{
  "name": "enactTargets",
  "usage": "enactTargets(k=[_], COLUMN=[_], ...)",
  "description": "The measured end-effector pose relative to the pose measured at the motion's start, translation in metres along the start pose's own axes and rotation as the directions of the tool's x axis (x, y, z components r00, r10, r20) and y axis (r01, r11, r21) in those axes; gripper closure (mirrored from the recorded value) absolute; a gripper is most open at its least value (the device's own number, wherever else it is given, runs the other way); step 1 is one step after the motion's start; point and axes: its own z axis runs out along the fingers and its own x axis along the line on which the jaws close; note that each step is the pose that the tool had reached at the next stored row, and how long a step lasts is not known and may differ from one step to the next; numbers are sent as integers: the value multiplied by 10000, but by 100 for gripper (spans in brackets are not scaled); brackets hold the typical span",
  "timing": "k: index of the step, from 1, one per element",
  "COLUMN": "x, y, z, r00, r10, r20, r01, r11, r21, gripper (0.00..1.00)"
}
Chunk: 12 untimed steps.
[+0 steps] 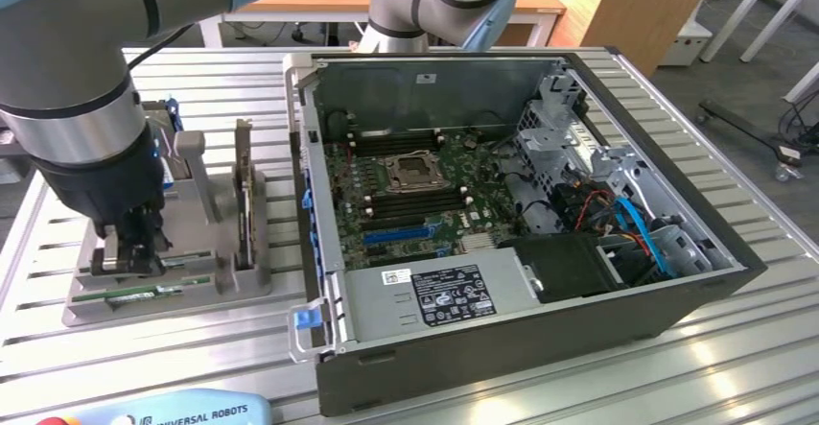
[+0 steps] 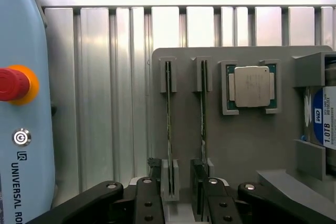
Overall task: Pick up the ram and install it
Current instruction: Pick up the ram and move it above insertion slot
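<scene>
Slatted metal table (image 1: 716, 367) carrying an open computer case (image 1: 512, 339), its motherboard (image 1: 409, 185) exposed, towards the exterior view's right. The robot arm (image 1: 77, 108) reaches down on the exterior view's left over a grey parts holder (image 2: 247, 145) that sits just beside the case. A pale blue teach pendant (image 2: 21, 51) lies on the table near the holder, its red stop button (image 2: 11, 83) facing up.

The gripper (image 2: 178, 187) is low over the holder's slotted end, its black fingers (image 2: 148, 203) partly open and holding nothing. A hard drive (image 2: 323, 116) with a blue-white label is seated at the holder's far edge from the pendant, and a dark expansion card (image 1: 244, 190) stands upright on the side towards the case.

The ram (image 2: 168, 119) stands on edge in the slot nearer the pendant and runs in between the two fingers (contact cannot be made out). A second stick (image 2: 203, 114) stands parallel, just beside it. A processor (image 2: 252, 86) lies flat in a square recess next to the sticks.
</scene>
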Motion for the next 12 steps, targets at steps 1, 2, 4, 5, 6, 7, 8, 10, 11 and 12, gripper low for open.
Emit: enactTargets(k=[1, 2, 4, 5, 6, 7, 8, 10, 11, 12], x=[0, 0, 1, 1, 1, 1, 2, 2, 2, 2], y=[0, -1, -2, -2, -3, -4, -4, -5, -5, -5], z=[8, 17, 39, 50, 62, 73, 83, 102, 111, 120], r00=[10000, 10000, 10000, 10000, 10000, 10000, 10000, 10000, 10000, 10000], r10=[0, 1, 0, 1, 0, 0, 0, 0, 0, 0], r20=[0, 0, 0, -1, 0, 0, -1, 0, 0, 0], r01=[0, -1, 0, -1, 0, 0, 0, 0, 0, 0], r11=[10000, 10000, 10000, 10000, 10000, 10000, 10000, 10000, 10000, 10000], r21=[-1, -1, -1, -2, -1, 0, -1, 0, -1, -1], gripper=[64, 64, 64, 64, 64, 64, 64, 64, 64, 64])
